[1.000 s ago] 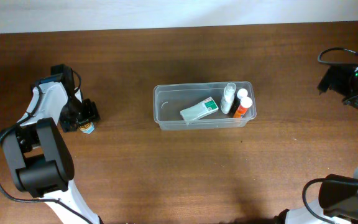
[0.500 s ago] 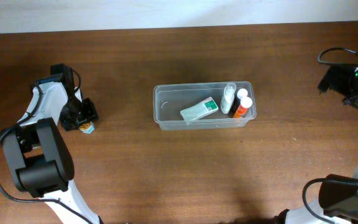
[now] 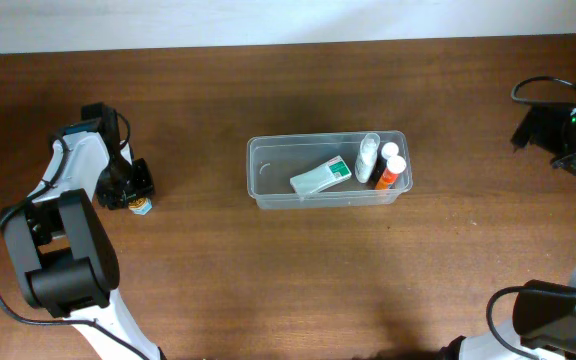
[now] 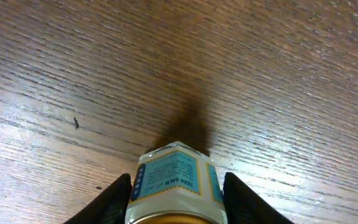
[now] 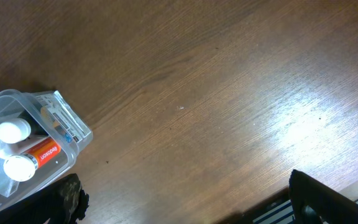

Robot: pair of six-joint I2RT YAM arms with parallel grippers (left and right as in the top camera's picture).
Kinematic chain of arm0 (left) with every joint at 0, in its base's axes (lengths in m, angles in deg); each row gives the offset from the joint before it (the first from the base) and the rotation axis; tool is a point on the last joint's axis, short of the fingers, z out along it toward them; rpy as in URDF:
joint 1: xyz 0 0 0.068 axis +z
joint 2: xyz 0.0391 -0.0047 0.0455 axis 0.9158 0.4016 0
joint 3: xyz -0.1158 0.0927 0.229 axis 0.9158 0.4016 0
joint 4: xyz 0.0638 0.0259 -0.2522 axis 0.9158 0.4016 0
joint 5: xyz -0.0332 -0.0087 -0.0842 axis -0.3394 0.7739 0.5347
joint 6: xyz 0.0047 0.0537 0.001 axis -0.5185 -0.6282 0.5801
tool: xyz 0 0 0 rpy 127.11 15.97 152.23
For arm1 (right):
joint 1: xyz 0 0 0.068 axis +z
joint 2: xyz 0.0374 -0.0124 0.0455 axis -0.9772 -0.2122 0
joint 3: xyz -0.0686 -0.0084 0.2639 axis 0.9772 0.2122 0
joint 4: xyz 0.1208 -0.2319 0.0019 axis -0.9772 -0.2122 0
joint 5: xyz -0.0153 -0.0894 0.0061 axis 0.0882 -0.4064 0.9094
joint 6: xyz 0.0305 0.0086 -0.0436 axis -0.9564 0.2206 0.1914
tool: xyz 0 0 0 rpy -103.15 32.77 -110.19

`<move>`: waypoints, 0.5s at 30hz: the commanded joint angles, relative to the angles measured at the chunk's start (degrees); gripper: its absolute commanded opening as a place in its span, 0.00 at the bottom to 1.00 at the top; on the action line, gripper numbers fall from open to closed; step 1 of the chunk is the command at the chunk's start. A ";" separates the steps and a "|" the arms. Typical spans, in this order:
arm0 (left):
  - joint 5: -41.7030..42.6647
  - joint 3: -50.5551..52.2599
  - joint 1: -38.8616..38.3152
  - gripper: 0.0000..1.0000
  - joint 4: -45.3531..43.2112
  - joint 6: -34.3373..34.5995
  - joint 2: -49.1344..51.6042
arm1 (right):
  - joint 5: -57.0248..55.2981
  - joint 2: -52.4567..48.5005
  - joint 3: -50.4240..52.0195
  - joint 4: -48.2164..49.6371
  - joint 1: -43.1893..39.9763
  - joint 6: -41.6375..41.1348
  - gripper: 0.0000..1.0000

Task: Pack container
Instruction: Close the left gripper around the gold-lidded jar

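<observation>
Well apart, container (image 3: pixel 268 175), left gripper (image 3: pixel 136 197) clasping jar (image 4: pixel 176 180)

Left gripper (image 3: pixel 131 186) pointing down, clamped on small jar (image 4: pixel 174 184), right gripper (image 5: pixel 191 198) wide open

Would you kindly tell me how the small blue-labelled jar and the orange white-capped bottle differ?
The small blue-labelled jar rests on the wooden table, between the fingers of the left gripper; the orange white-capped bottle sits inside the clear plastic container. The jar looks squat, the bottle slender. Both carry printed text.
</observation>
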 commanded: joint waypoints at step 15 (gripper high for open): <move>0.63 0.72 0.11 0.40 0.26 -0.11 -1.44 | -0.07 1.27 -0.04 0.02 -0.17 -0.48 0.98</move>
